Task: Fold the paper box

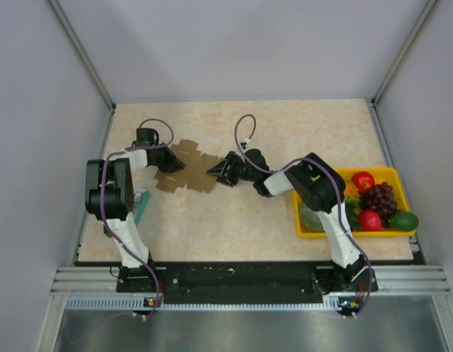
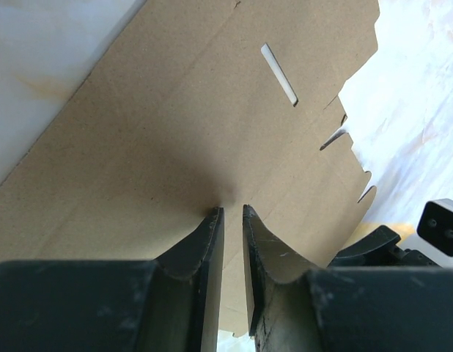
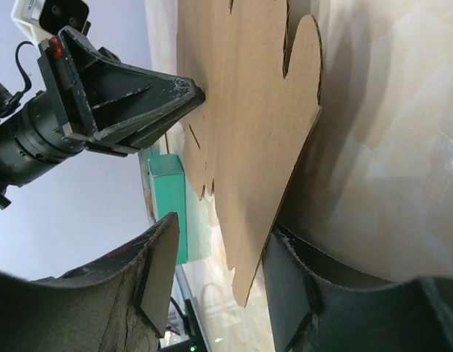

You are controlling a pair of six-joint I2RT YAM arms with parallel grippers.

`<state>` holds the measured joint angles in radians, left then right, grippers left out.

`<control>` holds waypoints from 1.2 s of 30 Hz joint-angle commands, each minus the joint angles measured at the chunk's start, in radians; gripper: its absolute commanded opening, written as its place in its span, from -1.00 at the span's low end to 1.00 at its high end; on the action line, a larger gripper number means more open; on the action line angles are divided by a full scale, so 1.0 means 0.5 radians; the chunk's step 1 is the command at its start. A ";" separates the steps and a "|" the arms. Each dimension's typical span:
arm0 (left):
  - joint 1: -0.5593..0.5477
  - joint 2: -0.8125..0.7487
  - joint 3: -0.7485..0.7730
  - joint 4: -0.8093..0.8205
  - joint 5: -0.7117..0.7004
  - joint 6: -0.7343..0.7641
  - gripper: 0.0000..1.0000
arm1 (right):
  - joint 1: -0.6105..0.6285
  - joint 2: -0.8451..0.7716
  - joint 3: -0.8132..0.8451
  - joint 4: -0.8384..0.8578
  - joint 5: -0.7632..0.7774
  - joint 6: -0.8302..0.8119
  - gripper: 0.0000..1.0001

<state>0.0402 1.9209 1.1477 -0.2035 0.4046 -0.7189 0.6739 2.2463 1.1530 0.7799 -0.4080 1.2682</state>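
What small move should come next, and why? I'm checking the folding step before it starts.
Probably close the right gripper on the paper box: a flap edge sits between its open fingers, while the left gripper already presses down on the opposite side, so both sides would be held for folding.

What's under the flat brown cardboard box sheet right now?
Under the brown cardboard sheet only the beige marbled tabletop shows around its edges. The left gripper presses its top; anything beneath the sheet's middle is covered.
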 commanded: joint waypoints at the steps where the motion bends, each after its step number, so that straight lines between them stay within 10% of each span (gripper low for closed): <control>1: -0.050 -0.050 -0.062 -0.038 0.028 -0.016 -0.58 | 0.039 0.017 0.069 0.125 0.012 0.004 -0.10; 8: -0.056 -0.246 -0.135 -0.020 0.065 0.048 -0.39 | 0.033 -0.029 0.106 -0.124 0.046 -0.079 -0.98; 18: -0.050 -1.315 -0.568 0.128 0.384 0.198 0.56 | -0.176 -0.593 -0.320 -0.023 -0.224 -0.186 -1.00; 26: -0.013 -1.860 -0.884 0.202 0.473 0.235 0.79 | -0.436 -1.228 -0.701 -0.173 -0.726 -0.493 -1.00; 36: 0.064 -1.738 -0.789 0.673 1.138 -0.117 0.72 | -0.602 -2.077 -1.103 -0.486 -0.923 -0.742 -1.00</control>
<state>0.0696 1.0195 0.7162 -0.0700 0.7715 -0.6865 0.3828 1.3590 0.6388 0.5930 -0.8078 0.9897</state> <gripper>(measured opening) 0.926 0.009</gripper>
